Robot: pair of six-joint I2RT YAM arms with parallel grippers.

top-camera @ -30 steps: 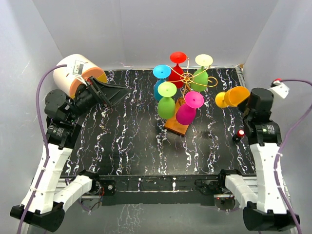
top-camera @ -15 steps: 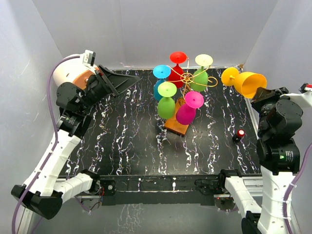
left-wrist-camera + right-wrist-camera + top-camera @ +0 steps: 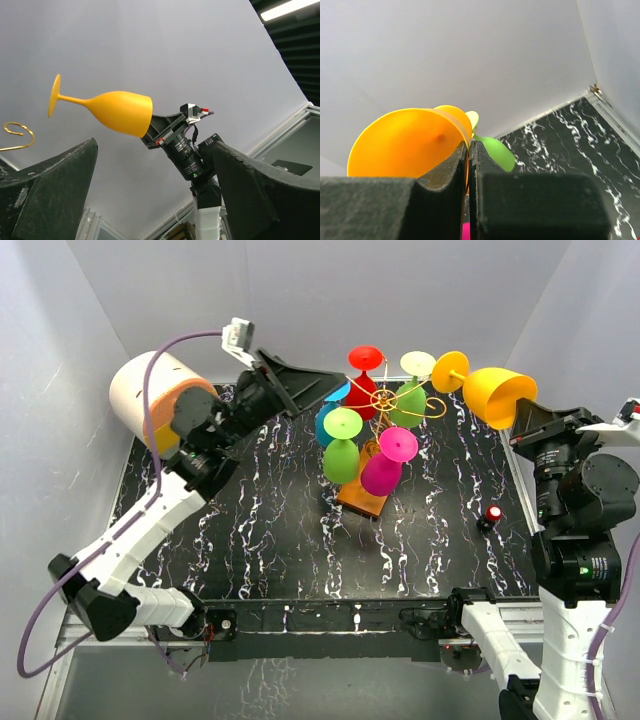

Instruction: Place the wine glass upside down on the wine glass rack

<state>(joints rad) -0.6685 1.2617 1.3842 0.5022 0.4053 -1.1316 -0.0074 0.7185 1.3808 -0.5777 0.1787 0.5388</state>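
RIGHT ARM LIFTS GLASS TOWARD RACK: The right gripper [image 3: 520,413] is clenched on the rim of the orange wine glass [image 3: 492,392]. In the right wrist view its fingers [image 3: 445,175] are pinched together over the bowl's edge. The glass is held aloft on its side, bowl toward the gripper and foot pointing left, above the right rear of the black marbled worktop [image 3: 250,530]. Its foot hangs close to the wine glass rack [image 3: 384,400], beside a cream-footed green glass [image 3: 412,395]. From above it is hard to say whether the two touch. A red glass [image 3: 364,380], a blue glass [image 3: 325,425], a green glass [image 3: 341,455] and a magenta glass [image 3: 385,468] hang upside down around the gold stand. On the rack's other side the left gripper [image 3: 320,382] hovers with jaws spread wide, grasping nothing. A cream-and-orange cylinder [image 3: 145,395] sits at the left rear corner.
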